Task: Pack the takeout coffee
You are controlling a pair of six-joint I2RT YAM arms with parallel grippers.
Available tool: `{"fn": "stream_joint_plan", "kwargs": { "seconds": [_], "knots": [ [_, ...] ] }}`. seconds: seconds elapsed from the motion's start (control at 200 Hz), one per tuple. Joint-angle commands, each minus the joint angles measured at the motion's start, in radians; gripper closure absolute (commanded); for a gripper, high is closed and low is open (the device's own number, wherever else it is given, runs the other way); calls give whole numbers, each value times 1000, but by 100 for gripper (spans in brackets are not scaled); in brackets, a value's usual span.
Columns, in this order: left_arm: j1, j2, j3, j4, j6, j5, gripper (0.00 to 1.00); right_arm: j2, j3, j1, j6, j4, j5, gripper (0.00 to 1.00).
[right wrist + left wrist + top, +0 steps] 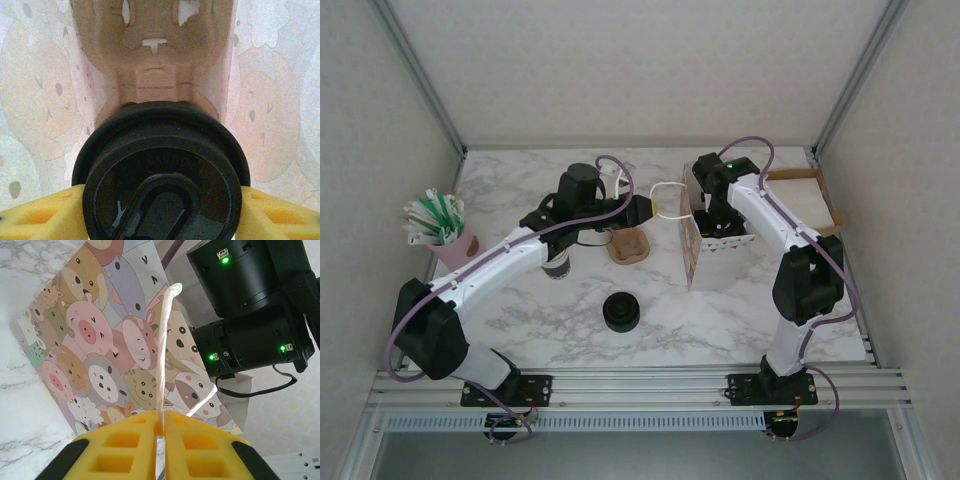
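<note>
Black-lidded takeout coffee (160, 165) in right gripper (160, 212), inside bag (272, 100)

No text, brand or number is legible. Faint raised lettering on the lid of the takeout coffee (160, 150) is unreadable. The paper bag (100, 340) carries cartoon animals.

Top view: bright, even, diffuse light; soft faint shadows on the marble table (720, 320) left of the cartoon bag (691, 250). Left wrist: bag print sharp, handle (162, 350) glares white. Inside the bag: dim warm glow through walls; takeout coffee (160, 170) soft-focused, faint sheen.
</note>
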Motion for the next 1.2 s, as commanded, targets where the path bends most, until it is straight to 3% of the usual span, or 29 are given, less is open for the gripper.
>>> {"fn": "stream_joint_plan", "kwargs": {
  "seconds": [0.0, 1.197],
  "knots": [
    [6, -24, -3, 18, 6, -14, 88, 24, -19, -3, -8, 10, -18, 35],
    [6, -17, 2, 17, 4, -16, 86, 27, -28, -2, -9, 15, -18, 33]
  ]
}}
